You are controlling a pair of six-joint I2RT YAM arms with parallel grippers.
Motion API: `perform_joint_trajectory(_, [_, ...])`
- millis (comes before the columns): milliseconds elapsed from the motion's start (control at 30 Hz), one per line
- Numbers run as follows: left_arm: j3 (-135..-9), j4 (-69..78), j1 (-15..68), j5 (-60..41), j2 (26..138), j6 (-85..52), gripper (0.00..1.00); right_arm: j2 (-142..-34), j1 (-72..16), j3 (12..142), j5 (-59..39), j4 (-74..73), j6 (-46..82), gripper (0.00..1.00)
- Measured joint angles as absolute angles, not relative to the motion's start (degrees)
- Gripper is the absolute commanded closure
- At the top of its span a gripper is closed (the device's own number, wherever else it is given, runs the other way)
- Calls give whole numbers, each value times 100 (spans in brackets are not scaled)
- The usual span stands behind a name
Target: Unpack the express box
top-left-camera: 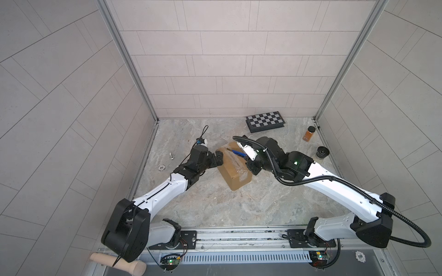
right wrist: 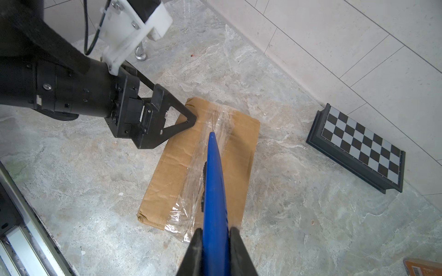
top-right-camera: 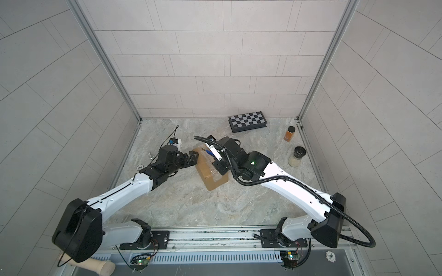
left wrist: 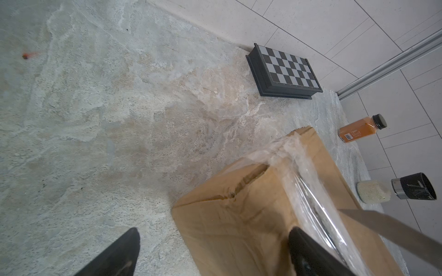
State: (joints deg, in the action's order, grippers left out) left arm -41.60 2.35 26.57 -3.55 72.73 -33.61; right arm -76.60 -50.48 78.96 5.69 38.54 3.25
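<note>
**Blade on the seam, box braced from the left**

At the left edge of the table (top-left-camera: 215, 210) a small metal stud (top-left-camera: 171, 155) and a poker chip (top-left-camera: 161, 168) lie well apart from the work. The left gripper (top-left-camera: 217, 159) stands with its jaws spread wide across the far left corner of the express box (top-left-camera: 235, 170). In the left wrist view one finger (left wrist: 308, 248) lies on the cardboard top just beside the tape, and the other (left wrist: 119, 251) hangs over bare stone. It grips nothing. I judge it is there to pin the carton so it cannot slide under the blade.

The express box lies flat in the middle of the table, between the two grippers. It sits slanted, flaps closed, with the clear tape (right wrist: 195, 167) uppermost along the seam. Whether the wrinkled tape is slit anywhere, I cannot tell.

The right gripper (right wrist: 216, 230) pinches the blue handle of a utility knife (right wrist: 213, 191). The handle runs in line with the seam, and the thin blade (left wrist: 387, 227) reaches the tape at the box's far end. That alignment would suit a pull back along the tape toward the right wrist.

The box's near end faces bare table as far as the rail (top-left-camera: 239, 235), so such a pull has room. The tight spot is the start, where the blade comes near the left gripper's upper finger.

Further right, the checkered case (top-left-camera: 265, 121) sits by the back wall. The spice bottle (top-left-camera: 309, 133) and the black-lidded jar (top-left-camera: 322, 153) stand near the right wall. All three are well apart from the box.
</note>
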Motion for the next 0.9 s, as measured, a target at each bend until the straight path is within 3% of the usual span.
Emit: perform_joint_trajectory(900, [-4123,408,2665,-342,7332,-3479,0,-7920,-5199,7915,972,3959,305,100])
